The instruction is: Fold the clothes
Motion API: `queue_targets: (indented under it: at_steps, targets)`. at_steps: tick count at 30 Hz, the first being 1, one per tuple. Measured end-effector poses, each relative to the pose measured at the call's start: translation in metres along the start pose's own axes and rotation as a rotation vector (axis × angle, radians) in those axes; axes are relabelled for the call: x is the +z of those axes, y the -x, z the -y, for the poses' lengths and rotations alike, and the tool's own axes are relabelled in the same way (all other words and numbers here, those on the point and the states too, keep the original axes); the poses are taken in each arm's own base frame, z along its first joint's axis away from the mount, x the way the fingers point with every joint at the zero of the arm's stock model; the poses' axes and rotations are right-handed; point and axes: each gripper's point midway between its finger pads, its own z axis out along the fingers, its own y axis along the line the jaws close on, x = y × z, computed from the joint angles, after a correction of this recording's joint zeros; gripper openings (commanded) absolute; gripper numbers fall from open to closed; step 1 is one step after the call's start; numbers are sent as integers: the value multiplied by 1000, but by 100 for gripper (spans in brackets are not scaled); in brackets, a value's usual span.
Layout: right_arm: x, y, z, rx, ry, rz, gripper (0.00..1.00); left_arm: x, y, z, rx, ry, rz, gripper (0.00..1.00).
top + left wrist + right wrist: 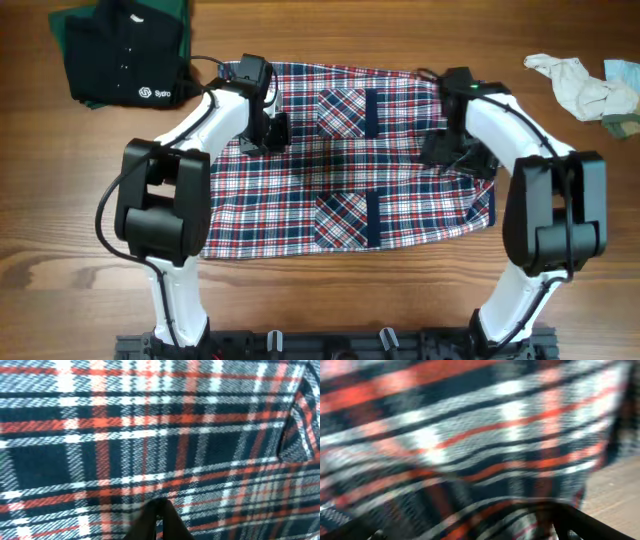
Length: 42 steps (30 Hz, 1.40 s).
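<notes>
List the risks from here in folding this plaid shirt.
The left pincer is shut on or against the plaid shirt; a thin pinch could slip when lifted. The right pincer is open, so lifting now could skew the fold. The black garment lies nearby and could get dragged.

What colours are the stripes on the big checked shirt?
The shirt is red, white and navy plaid, clearest in the overhead view.

On the tabletop [60, 230]: plaid shirt [340, 180] spread flat at centre; black garment [120, 55] with white logo at far left; crumpled off-white and pale green cloth [575, 85] at far right.
</notes>
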Motion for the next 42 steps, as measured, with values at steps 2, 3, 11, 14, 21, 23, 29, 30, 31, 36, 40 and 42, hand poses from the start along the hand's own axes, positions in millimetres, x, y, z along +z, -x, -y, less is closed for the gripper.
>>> queue_targets:
  at_steps: [2, 3, 11, 14, 21, 23, 29, 30, 31, 36, 40, 42]
  targets:
    - [3, 2, 15, 49, -6, -21, 100, 0, 2, -1, -26, 6, 4, 7]
    - [4, 3, 21, 64, -7, -28, 100, 0, 3, -3, -38, 5, 5, 7]
    - [-33, 32, 59, 209, 107, 61, 100, -7, 17, -28, -120, -7, 25, 8]
    - [-39, 40, 86, 283, 114, 81, 100, -10, 22, -43, -157, -4, 35, 8]
    - [-36, 39, 92, 290, 170, 55, 100, -19, 29, -78, -243, 11, 48, 8]
    - [-36, 38, 86, 268, 196, 49, 100, -20, 29, -80, -245, 17, 48, 8]
    - [-1, -9, 55, 199, 329, -93, 98, -20, 29, -80, -245, 18, 49, 9]
    - [3, -16, 52, 192, 339, -114, 99, -20, 29, -80, -245, 18, 49, 10]
    - [7, -23, 49, 186, 348, -133, 99, -20, 29, -80, -245, 18, 49, 10]
    - [13, -35, 33, 146, 363, -146, 97, -20, 29, -80, -245, 18, 50, 10]
    - [14, -39, 33, 124, 284, -138, 99, -20, 30, -80, -245, 18, 50, 11]
    - [15, -42, 36, 124, 253, -144, 99, -20, 30, -80, -245, 18, 50, 11]
